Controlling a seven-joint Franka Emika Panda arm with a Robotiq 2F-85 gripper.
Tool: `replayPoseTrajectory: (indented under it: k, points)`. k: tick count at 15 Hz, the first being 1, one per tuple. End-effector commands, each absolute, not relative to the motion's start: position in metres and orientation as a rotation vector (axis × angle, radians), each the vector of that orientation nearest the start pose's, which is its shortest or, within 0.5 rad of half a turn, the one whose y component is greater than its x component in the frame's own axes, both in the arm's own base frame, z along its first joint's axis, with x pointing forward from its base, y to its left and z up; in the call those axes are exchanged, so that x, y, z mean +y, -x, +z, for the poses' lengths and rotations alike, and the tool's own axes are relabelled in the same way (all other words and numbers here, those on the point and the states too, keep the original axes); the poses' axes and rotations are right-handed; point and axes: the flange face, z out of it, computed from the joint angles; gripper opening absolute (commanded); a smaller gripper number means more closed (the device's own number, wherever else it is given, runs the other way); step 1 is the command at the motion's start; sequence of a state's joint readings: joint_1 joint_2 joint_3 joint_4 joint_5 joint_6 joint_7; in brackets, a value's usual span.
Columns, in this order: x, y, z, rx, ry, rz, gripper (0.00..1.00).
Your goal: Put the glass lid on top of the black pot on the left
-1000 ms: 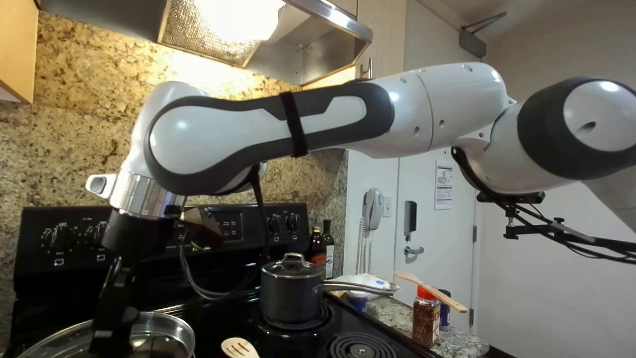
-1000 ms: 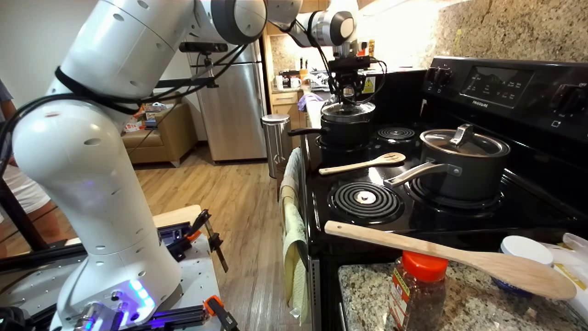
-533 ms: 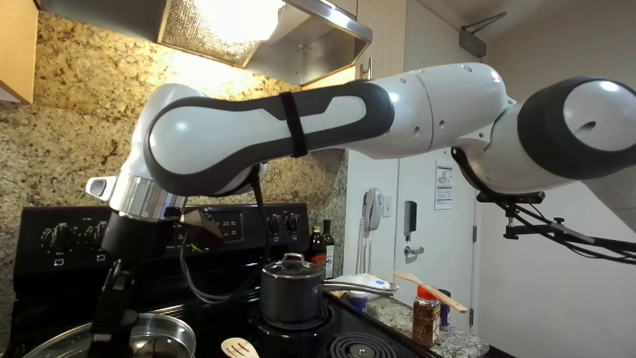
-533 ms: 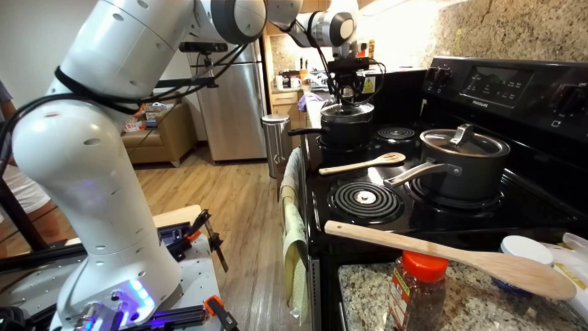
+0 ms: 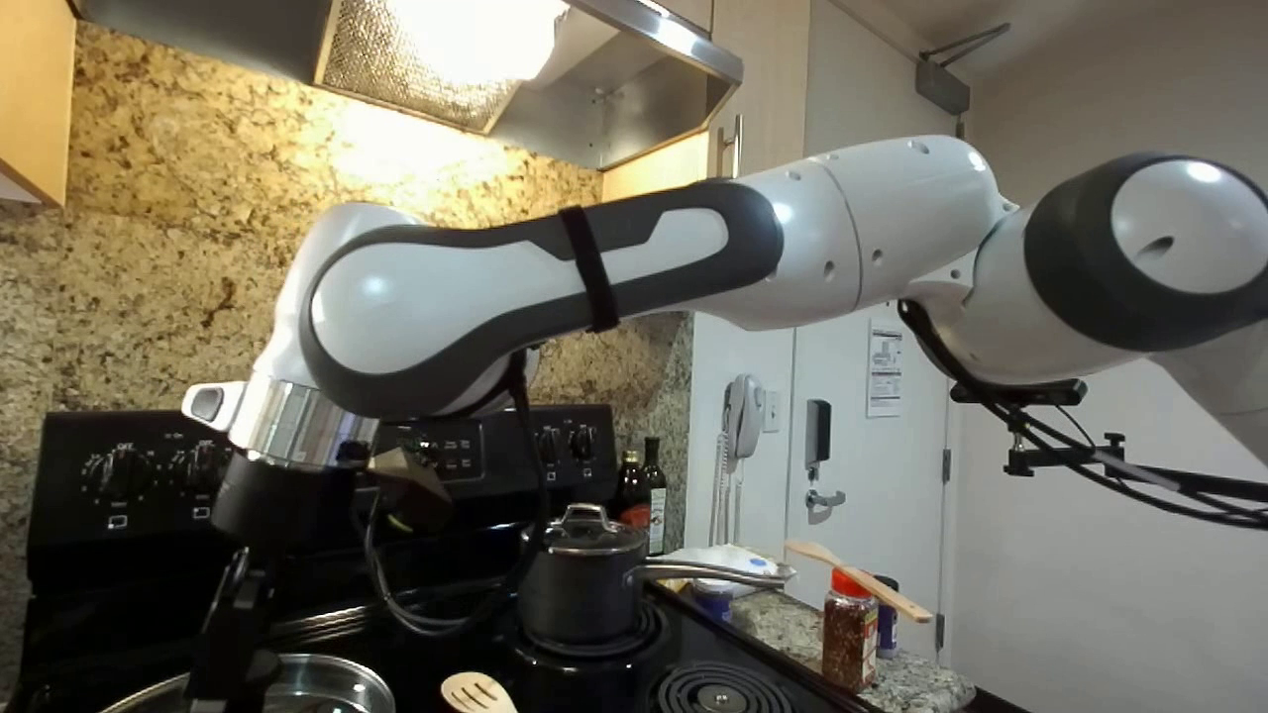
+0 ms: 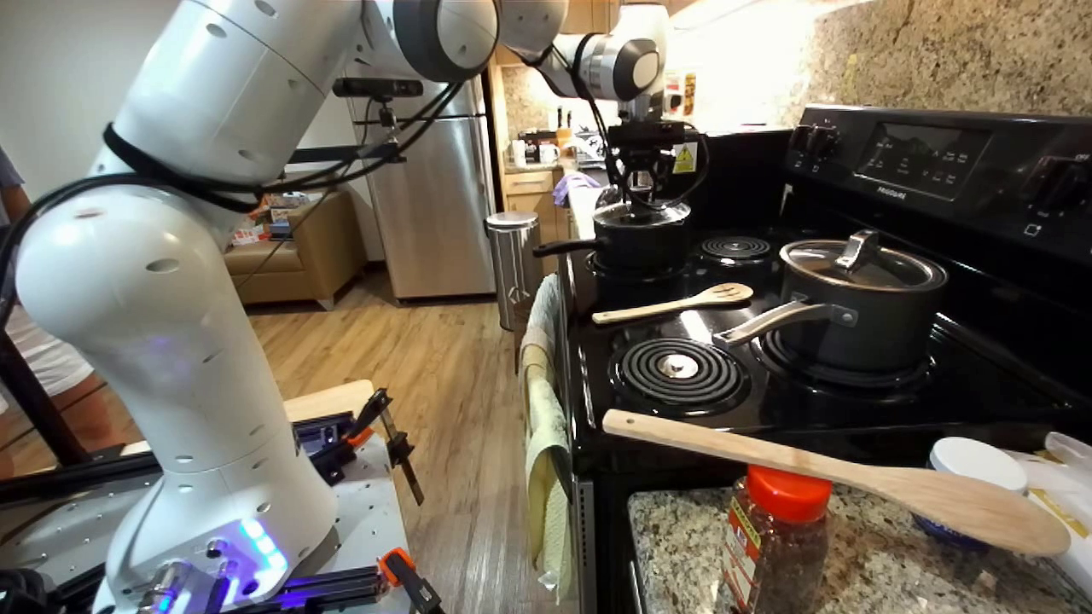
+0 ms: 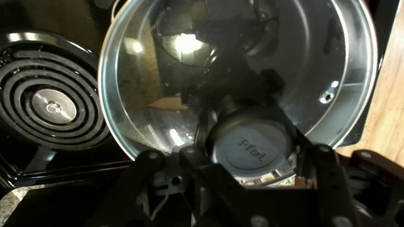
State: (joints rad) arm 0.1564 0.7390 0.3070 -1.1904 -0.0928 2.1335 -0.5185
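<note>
Kitchen stove (image 6: 785,405) with coil burners (image 6: 680,388), set before a speckled wall (image 5: 149,297). Wrist view: the fingers (image 7: 202,135) stand on either side of a round knob (image 7: 252,148) lettered "T-fal" and grip it; the glass lid (image 7: 284,63) spreads beneath, with a small metal-ringed vent (image 7: 326,96) near its edge. In an exterior view the lid is directly over the black pot (image 6: 641,246), whose long handle (image 6: 567,246) projects to one side; whether lid and pot touch cannot be made out. Farther out, a slotted spoon (image 6: 682,303) lies on the stove near the black pot, and a covered grey pot (image 6: 879,328) occupies another burner. Behind, the control panel (image 6: 926,162) is marked "FRIGIDAIRE", and a dial (image 5: 124,473) reads "OFF". A yellow label (image 6: 685,158) with a warning triangle shows beyond the black pot. On the stone tabletop (image 6: 682,546) stands a red-capped jar (image 6: 789,554), its label (image 6: 742,546) not clearly legible; a long wooden spoon (image 6: 853,477) rests across the cap (image 6: 789,499).
</note>
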Motion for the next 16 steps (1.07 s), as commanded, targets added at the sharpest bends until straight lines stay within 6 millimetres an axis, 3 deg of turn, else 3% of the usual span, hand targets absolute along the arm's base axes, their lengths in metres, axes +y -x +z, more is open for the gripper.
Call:
replayPoseTrajectory:
  k: [1,2,3,4,6,12,16]
  points:
    - [0.272,-0.710,0.384,-1.325,2.649,-0.367,0.35]
    - [0.271,-0.710,0.383,-1.324,2.645,-0.364,0.35]
    - [0.270,-0.711,0.384,-1.316,2.644,-0.366,0.85]
    - [0.270,-0.710,0.385,-1.311,2.643,-0.365,0.86]
    - [0.273,-0.706,0.389,-1.295,2.636,-0.343,0.99]
    - [0.289,-0.685,0.433,-1.285,2.677,-0.315,1.00]
    - [0.289,-0.657,0.471,-1.257,2.677,-0.361,1.00]
